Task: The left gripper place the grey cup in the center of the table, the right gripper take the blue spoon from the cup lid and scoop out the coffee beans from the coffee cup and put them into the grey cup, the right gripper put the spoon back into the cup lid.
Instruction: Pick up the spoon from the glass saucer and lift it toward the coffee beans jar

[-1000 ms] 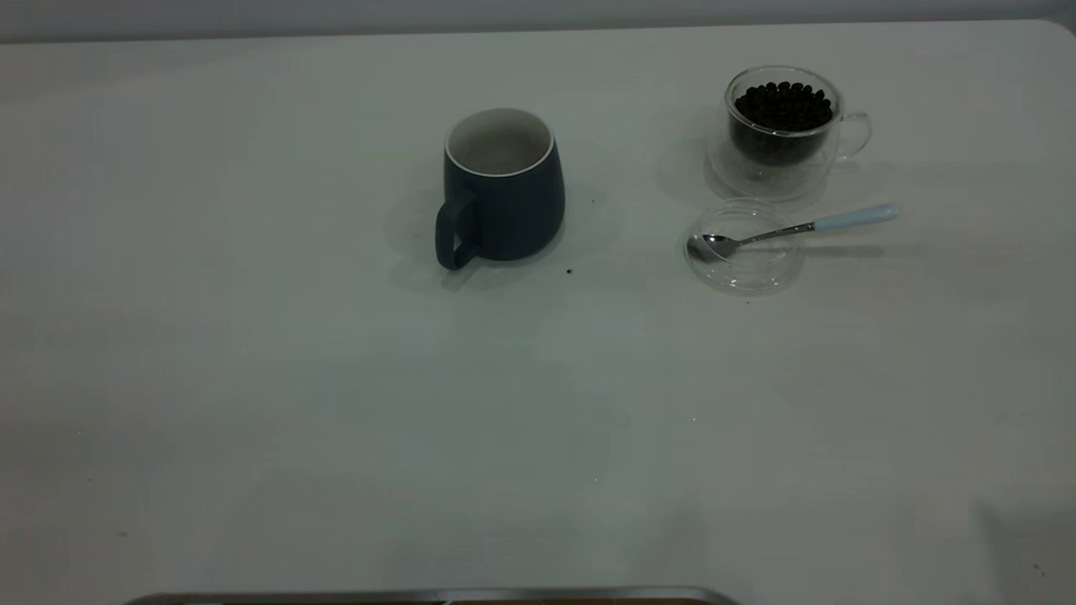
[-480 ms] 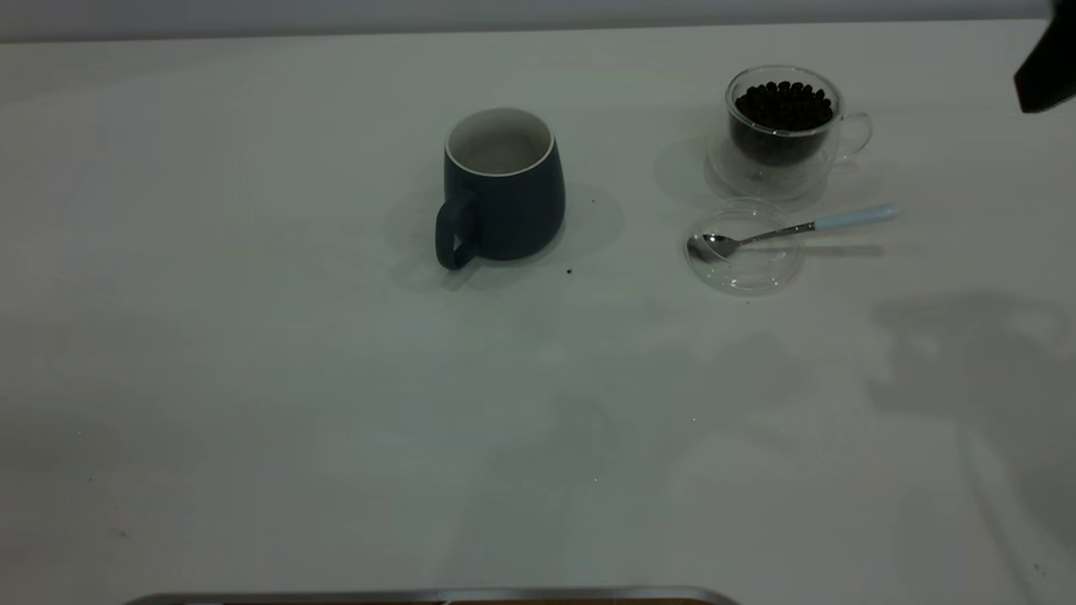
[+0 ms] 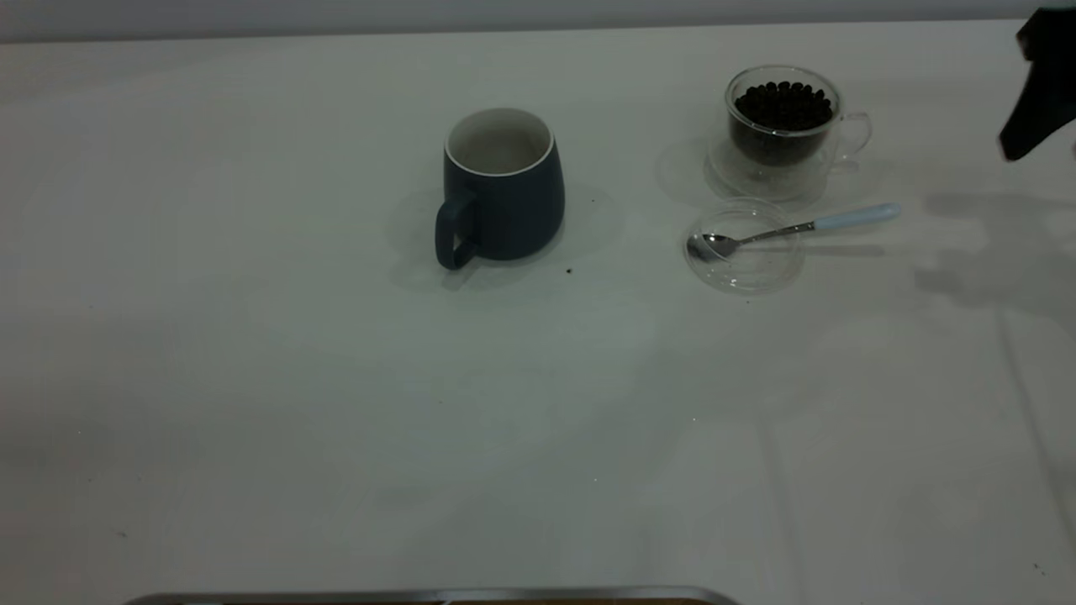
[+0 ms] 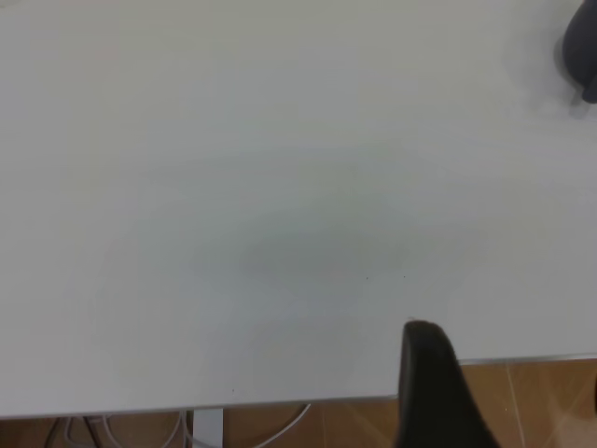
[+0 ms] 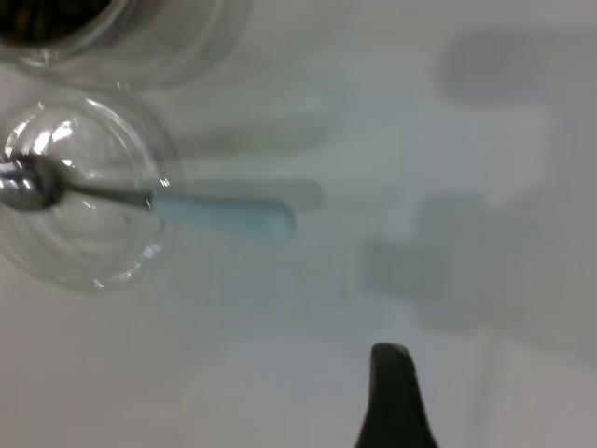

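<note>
The grey cup stands upright near the table's middle, its handle toward the front left, and it looks empty. To its right, the coffee cup holds the coffee beans. In front of that cup lies the cup lid, with the blue spoon's bowl in it and the handle pointing right. My right gripper hangs open above the table's far right edge, right of the coffee cup and apart from the spoon and lid. My left gripper is open over the table's edge, far from the grey cup.
A few dark specks lie on the table beside the grey cup. A metal edge runs along the table's front. The left wrist view shows brown floor and cables beyond the table edge.
The right gripper has come into view at the top right and dropped lower toward the coffee cup's side. Its shadow has shifted across the table. Cups, lid and spoon have not moved.
</note>
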Controlling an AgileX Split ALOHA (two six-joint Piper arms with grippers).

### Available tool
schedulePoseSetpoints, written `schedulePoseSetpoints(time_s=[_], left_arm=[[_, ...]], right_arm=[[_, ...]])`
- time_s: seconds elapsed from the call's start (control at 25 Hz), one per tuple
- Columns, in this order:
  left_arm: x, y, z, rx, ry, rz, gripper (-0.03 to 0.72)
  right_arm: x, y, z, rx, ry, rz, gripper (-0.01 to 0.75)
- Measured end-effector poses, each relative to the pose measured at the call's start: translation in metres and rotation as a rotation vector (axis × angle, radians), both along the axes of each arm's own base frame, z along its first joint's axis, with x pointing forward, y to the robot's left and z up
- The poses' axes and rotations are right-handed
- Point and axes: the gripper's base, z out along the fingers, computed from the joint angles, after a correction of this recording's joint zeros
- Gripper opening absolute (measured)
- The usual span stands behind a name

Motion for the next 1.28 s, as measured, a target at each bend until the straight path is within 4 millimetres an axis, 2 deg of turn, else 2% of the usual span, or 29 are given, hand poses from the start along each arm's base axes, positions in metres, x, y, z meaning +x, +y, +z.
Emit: schedulePoseSetpoints(time_s=[0.24,0.4,0.68,1.0,1.28], left_arm=[[0.000,0.000,0.000,0.000,0.001,0.000,0.475],[0.000,0.000,0.000,0.000,0.001,0.000,0.475],[0.000,0.000,0.000,0.000,0.001,0.000,0.475],[0.000,0.000,0.000,-0.001,0.001,0.001,0.475],[0.000,0.000,0.000,-0.003,0.001,0.002,0.475]], right_arm=[[0.018,0.001,-0.042,0.195,-0.011,0.042,0.585],[0.024,-0.011,-0.058,0.272,-0.027,0.044,0.585],[0.031,-0.029,-0.075,0.433,-0.006,0.079,0.585],[0.030,-0.021,-0.092,0.598,0.004,0.078,0.584],[0.027,-0.018,-0.108,0.639,0.011,0.046,0.584]])
